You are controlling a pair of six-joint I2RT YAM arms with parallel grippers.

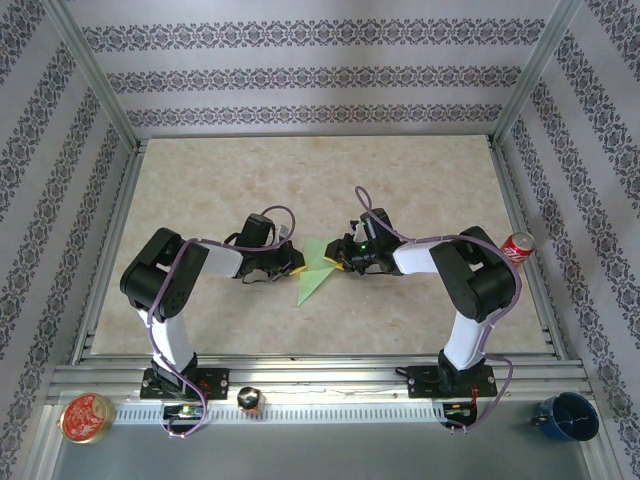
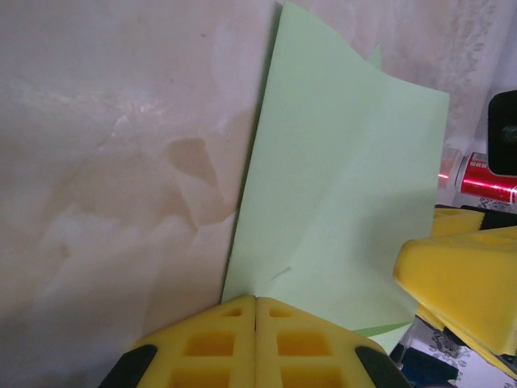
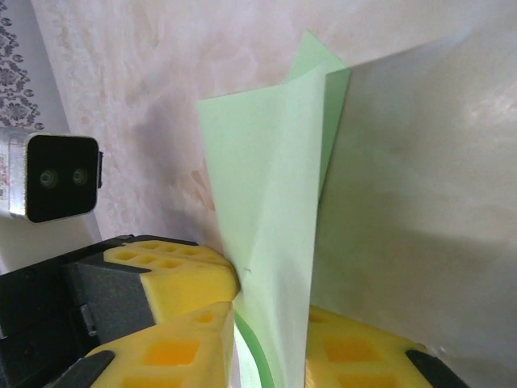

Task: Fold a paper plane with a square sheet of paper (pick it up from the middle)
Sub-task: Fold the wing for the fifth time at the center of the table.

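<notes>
**Position.** The paper (image 1: 315,272) is at the middle of the worktop (image 1: 420,190), between the two grippers. It is partly folded, and the wrist views show it standing up off the surface in places.

**Grip.** The left gripper (image 2: 256,301) is closed, its fingers meeting on one edge of the paper. The right gripper (image 3: 271,291) stands narrowly parted. The paper runs up through the gap and I see no firm clamp on it.

**Step in hand (judged).** One side appears to be letting go while the other carries the fold.
- The left pinch should stay firm and level so that the layers do not slip out of register.
- The right jaws need only enough clearance to slide off along the plane of the paper, not across it, or they may drag it or spoil the crease.
- The loose flap should be watched, as it may spring open once freed.

**Orientation.** From above, the paper tapers to a tip pointing near-left, toward the left arm's base. Its broad end lies at the grippers. The long axis runs diagonally, far-right to near-left.
</notes>
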